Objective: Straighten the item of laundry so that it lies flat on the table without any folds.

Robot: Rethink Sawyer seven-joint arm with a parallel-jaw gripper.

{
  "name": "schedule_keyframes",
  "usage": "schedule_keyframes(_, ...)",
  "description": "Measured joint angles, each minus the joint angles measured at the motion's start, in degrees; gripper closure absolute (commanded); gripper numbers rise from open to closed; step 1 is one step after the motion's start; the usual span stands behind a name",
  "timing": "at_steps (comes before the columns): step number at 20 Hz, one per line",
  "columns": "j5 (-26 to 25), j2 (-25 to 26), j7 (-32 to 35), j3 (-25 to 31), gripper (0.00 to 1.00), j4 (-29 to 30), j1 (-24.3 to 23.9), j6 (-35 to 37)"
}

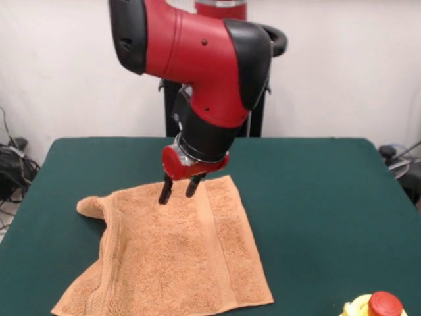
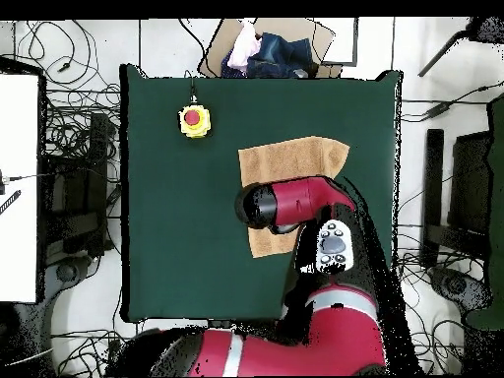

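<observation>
On the wide dark-green felt counter [image 1: 316,191] the orange-tan terry towel [image 1: 177,263] lies mostly spread, one far corner bunched. The black two-fingered gripper [image 1: 178,191], spread and empty, hangs over the middle of the towel.

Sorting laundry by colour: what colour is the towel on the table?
Light orange-tan towel, with woven band stripes; the front view shows it best.
</observation>
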Motion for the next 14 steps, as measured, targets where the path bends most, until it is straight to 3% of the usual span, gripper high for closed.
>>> schedule_keyframes(14, 5.16, 2.68, 3.86, -1.53, 0.00, -1.16, 0.60, -3.16)
